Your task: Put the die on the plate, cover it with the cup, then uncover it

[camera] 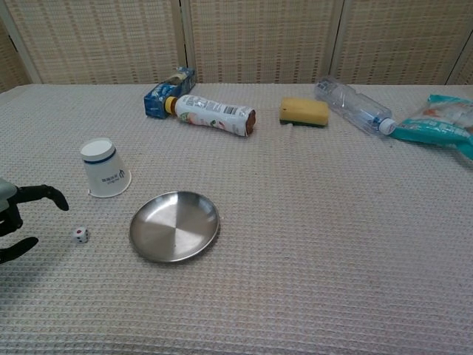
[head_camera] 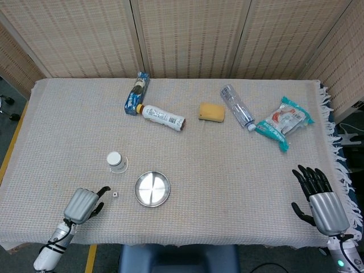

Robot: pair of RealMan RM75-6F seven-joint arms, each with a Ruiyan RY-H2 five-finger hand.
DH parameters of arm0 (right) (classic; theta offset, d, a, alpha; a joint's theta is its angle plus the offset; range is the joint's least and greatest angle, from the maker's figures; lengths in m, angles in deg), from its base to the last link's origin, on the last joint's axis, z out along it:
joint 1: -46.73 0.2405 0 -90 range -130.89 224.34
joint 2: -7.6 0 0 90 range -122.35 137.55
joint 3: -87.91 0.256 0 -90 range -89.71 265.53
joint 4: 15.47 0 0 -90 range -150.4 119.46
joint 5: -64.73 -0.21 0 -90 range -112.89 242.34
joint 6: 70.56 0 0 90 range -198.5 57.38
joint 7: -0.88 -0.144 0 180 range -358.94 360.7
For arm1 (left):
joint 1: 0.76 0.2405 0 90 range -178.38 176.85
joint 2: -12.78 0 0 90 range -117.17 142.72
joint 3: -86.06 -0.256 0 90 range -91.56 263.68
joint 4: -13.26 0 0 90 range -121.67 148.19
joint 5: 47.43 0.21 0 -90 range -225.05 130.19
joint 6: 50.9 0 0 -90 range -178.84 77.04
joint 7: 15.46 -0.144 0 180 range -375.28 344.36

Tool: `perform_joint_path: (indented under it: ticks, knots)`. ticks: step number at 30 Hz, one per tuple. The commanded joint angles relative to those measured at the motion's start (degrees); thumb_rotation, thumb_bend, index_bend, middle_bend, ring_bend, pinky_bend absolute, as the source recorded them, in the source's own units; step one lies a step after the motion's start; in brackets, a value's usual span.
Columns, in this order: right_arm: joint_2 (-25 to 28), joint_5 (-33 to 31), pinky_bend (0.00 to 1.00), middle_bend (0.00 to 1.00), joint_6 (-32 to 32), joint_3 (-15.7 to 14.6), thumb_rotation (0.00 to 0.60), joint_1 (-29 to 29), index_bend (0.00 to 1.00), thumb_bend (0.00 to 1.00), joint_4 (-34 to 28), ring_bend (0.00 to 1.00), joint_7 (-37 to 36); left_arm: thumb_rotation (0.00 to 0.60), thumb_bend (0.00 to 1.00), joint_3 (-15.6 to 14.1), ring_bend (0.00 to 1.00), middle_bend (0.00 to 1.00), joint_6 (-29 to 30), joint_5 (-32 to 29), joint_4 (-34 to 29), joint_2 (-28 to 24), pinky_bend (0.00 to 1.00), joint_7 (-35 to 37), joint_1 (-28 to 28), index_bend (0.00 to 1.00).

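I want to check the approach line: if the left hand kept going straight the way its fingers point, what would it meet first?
Most likely the die, just ahead of the left hand on the cloth; the plate lies beyond. Height is unclear.
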Motion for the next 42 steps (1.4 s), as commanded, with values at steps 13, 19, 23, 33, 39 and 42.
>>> perform_joint_path:
  ticks: [13,19,23,33,39,42]
  knots:
    - [0.0,-1.0,0.0,0.0,0.9,0.2,0.6,0.1,0.0,0.22,-0.4,0.0,0.4,0.6,0.4,0.8,1.0,1.0,-2.9,-2.1,6.2,4.1,1.0,-0.9,-1.9,0.35]
    - [0.0,-1.2,0.0,0.0,1.3,0.2,0.6,0.2,0.0,0.22,-0.5,0.0,0.5,0.6,0.4,0.5,1.0,1.0,-2.7,-1.5,6.5,5.2,1.0,-1.6,-2.4,0.36]
    - [0.0,-1.3,0.0,0.0,1.5,0.2,0.6,0.2,0.0,0.22,-0.4,0.0,0.4,0.6,0.4,0.6,1.0,1.0,-2.8,-1.4,6.8,6.0,1.0,-2.0,-2.8,0.36]
    - [0.2,-1.5,0.0,0.0,1.6,0.2,0.6,0.2,0.0,0.22,-0.5,0.0,0.4,0.6,0.4,0.9,1.0,1.0,-3.9,-2.0,7.7,7.4,1.0,-2.9,-3.9,0.4]
    - [0.1,-1.5,0.0,0.0,1.9,0.1,0.6,0.3,0.0,0.22,-0.5,0.0,0.5,0.6,0.4,0.7,1.0,1.0,-4.2,-2.1,8.1,7.6,1.0,-2.7,-4.2,0.41]
    - [0.1,-1.6,0.0,0.0,1.9,0.1,0.6,0.3,0.0,0.22,-0.5,0.0,0.6,0.6,0.4,0.6,1.0,1.0,-4.2,-2.2,8.2,7.6,1.0,-2.5,-4.3,0.43]
